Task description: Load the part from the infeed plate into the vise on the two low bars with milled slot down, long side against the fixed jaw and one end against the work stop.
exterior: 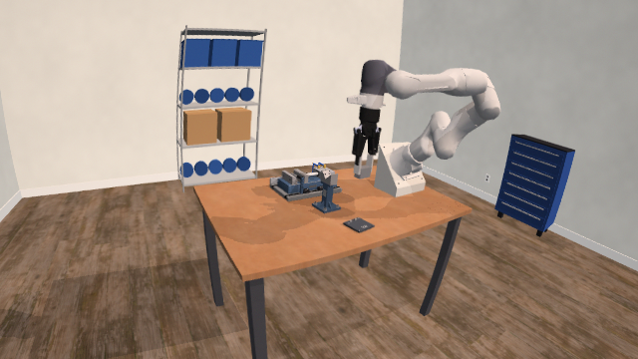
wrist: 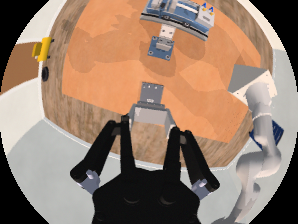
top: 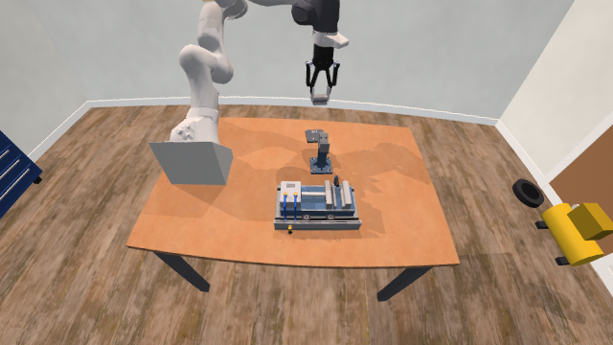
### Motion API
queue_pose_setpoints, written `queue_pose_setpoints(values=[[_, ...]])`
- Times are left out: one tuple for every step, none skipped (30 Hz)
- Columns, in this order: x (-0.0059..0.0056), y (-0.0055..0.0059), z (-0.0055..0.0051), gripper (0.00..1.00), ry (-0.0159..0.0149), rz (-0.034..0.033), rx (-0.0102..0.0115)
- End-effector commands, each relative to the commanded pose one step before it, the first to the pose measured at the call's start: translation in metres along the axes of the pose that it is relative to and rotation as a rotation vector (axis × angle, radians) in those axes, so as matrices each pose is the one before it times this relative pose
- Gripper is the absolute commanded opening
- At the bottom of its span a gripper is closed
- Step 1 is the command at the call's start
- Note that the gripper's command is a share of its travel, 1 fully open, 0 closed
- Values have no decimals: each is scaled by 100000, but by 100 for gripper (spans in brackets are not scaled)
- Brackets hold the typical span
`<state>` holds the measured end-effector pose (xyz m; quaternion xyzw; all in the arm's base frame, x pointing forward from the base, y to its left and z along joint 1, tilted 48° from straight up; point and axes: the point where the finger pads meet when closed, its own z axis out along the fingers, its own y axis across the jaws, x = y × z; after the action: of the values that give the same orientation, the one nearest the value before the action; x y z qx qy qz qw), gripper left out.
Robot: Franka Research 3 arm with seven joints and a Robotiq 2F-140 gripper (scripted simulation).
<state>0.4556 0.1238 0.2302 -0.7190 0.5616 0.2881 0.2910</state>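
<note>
My gripper [top: 320,94] [exterior: 363,167] [wrist: 150,111] is shut on the part [top: 319,100] [exterior: 363,172] [wrist: 152,115], a small grey block that hangs from the fingertips high above the table. The dark infeed plate [top: 311,135] [exterior: 359,225] [wrist: 152,92] lies bare on the table below it. The V-block [top: 321,158] [exterior: 326,193] [wrist: 161,42] stands on its blue post between the plate and the vise [top: 316,206] [exterior: 299,183] [wrist: 180,10]. The vise is open, with the fixed jaw [top: 346,195] on the side away from the air cylinder [top: 290,188]. I cannot tell which way the slot faces.
The arm's white base [top: 192,160] [exterior: 399,175] stands near the middle of a table side. The orange table top [top: 230,230] [exterior: 279,239] ends in open edges all around. A shelf rack [exterior: 219,105], a blue drawer cabinet [exterior: 533,181] and a yellow object [top: 572,232] stand on the floor away from the table.
</note>
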Motion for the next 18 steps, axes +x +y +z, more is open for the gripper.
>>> queue_pose_setpoints(values=[[-140, 298, -750, 0, -358, 1157, -766], [0, 0, -130, 0, 0, 0, 0], [0, 0, -117, 0, 1, 0, 0], [0, 0, -103, 0, 0, 0, 0], [0, -1, -90, 0, -1, 0, 0], [0, 0, -78, 0, 0, 0, 0], [0, 0, -67, 0, 0, 0, 0], [0, 0, -56, 0, 0, 0, 0], [0, 0, -46, 0, 0, 0, 0], [0, 0, -37, 0, 0, 0, 0], [0, 0, -28, 0, 0, 0, 0], [0, 0, -21, 0, 0, 0, 0], [0, 0, 0, 0, 0, 0, 0], [0, 0, 0, 0, 0, 0, 0], [0, 0, -14, 0, 0, 0, 0], [0, 0, -9, 0, 0, 0, 0], [0, 0, -5, 0, 0, 0, 0], [0, 0, -2, 0, 0, 0, 0]])
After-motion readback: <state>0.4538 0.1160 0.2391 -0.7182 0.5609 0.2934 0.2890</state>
